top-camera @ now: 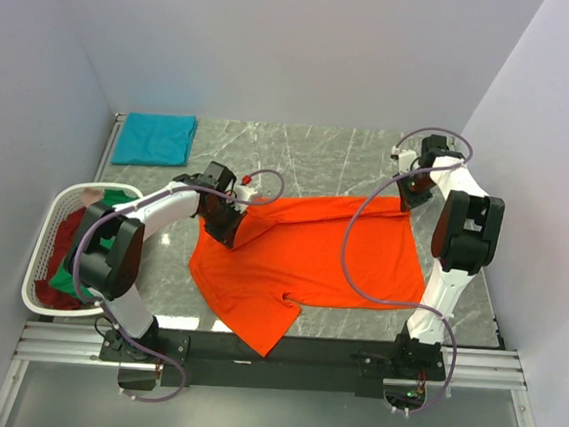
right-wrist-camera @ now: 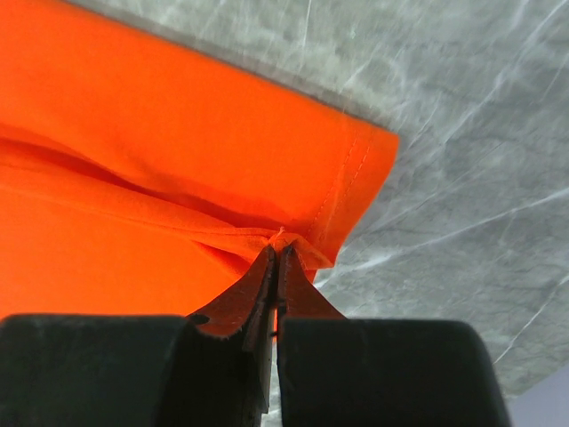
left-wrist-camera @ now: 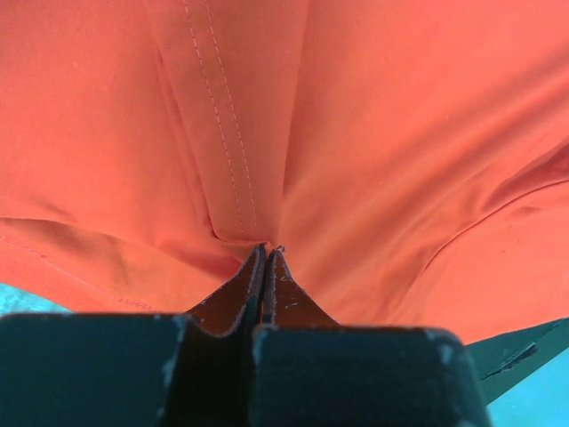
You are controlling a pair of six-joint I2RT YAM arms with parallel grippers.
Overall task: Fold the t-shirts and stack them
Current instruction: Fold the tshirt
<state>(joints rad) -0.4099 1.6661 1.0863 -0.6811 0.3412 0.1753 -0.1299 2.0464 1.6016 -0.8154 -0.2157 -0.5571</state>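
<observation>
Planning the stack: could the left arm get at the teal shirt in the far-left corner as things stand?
Probably not yet: the left gripper is shut on the orange t-shirt. The teal t-shirt lies beyond it with nothing between, so once it lets go it looks reachable.

My left arm (top-camera: 116,246) hides much of the white slatted plastic basket (top-camera: 37,265) and its crumpled green cloth shirt (top-camera: 62,278).
</observation>
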